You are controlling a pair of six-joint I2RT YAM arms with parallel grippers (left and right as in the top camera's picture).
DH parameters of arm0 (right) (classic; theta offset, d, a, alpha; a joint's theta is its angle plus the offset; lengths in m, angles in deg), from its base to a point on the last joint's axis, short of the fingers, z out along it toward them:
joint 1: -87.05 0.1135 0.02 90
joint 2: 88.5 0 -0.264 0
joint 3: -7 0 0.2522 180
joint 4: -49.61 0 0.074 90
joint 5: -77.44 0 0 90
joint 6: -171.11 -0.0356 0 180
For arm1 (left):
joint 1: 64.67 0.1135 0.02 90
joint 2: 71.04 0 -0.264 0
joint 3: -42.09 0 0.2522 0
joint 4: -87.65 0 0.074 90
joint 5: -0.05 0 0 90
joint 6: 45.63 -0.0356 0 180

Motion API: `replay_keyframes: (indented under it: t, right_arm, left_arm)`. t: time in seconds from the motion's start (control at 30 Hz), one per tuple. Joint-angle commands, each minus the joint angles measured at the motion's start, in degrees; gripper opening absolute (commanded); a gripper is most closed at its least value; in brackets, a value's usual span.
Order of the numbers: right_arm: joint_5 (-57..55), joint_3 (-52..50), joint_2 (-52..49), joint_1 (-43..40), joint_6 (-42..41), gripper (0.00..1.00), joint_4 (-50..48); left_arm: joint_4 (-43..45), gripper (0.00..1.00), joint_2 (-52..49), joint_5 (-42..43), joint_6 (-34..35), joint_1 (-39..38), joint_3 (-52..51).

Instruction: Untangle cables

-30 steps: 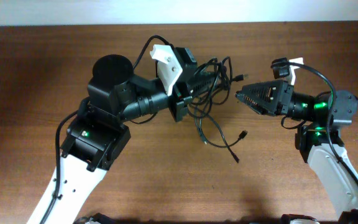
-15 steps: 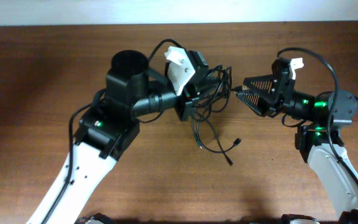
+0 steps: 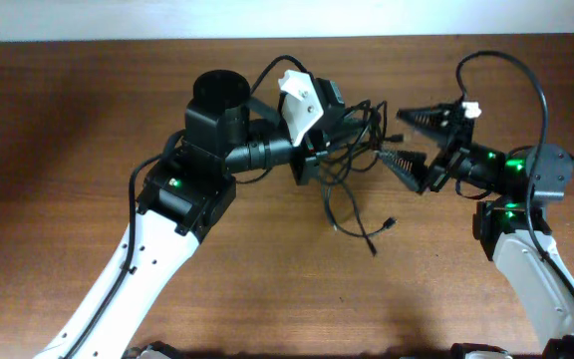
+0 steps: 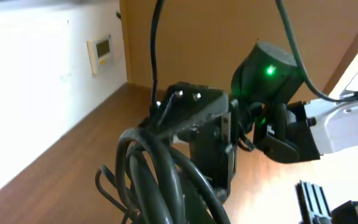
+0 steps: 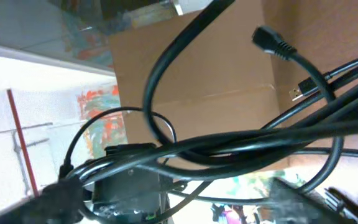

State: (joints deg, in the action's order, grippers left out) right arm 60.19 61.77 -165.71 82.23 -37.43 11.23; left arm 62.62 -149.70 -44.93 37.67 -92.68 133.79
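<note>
The cables are a tangled bundle of thin black cords held above the table's middle. My left gripper is shut on the bundle's left side. Loose ends hang down to small plugs near the tabletop. My right gripper stands open just right of the bundle, one finger above and one below the nearest loops. In the left wrist view the cords fill the foreground. Across the right wrist view run several strands, with a plug and a metal-tipped connector hanging free.
The brown wooden table stretches to both sides. A white wall edge runs along the back. Thicker black wires loop over the right arm. The left arm's body stands at the centre left.
The left arm has moved slightly down and to the right, carrying the bundle. The right gripper has turned, narrowed briefly and spread wide again close to the cords.
</note>
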Motion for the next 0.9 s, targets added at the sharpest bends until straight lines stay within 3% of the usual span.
replay_keyframes:
  t: [0.0,0.1,0.2,0.23,0.47,0.63,0.73,0.87]
  right_arm:
    - [-4.1,-0.1,0.0,0.3,-1.0,0.99,-0.2]
    - [-4.1,-0.1,0.0,0.3,2.1,0.99,-0.2]
    - [-4.5,-0.1,0.0,0.3,17.4,0.99,-2.4]
    - [-3.0,-0.1,0.0,0.3,30.0,0.99,-6.4]
    - [8.0,-0.1,0.0,-0.1,68.5,0.99,-13.2]
    - [8.3,-0.1,0.0,-2.0,75.6,0.99,-13.2]
    - [8.3,-0.1,0.0,-2.0,77.7,0.88,-13.2]
    - [8.3,-0.1,0.0,-2.0,77.9,0.77,-13.2]
  left_arm:
    - [3.6,0.0,0.3,0.6,-1.2,-0.1,1.5]
    - [4.8,0.0,0.3,0.6,-1.2,-0.1,1.5]
    - [3.0,0.0,0.3,0.3,0.0,0.0,1.5]
    - [1.2,0.0,0.3,-2.7,5.1,0.0,1.5]
    - [-1.9,0.0,0.3,-6.2,21.7,0.0,1.5]
    - [-0.5,0.0,0.4,-2.2,26.6,0.0,1.5]
    - [2.7,0.0,0.4,-1.7,31.2,-0.5,1.5]
    - [5.2,0.0,0.4,-1.3,31.1,-2.5,1.5]
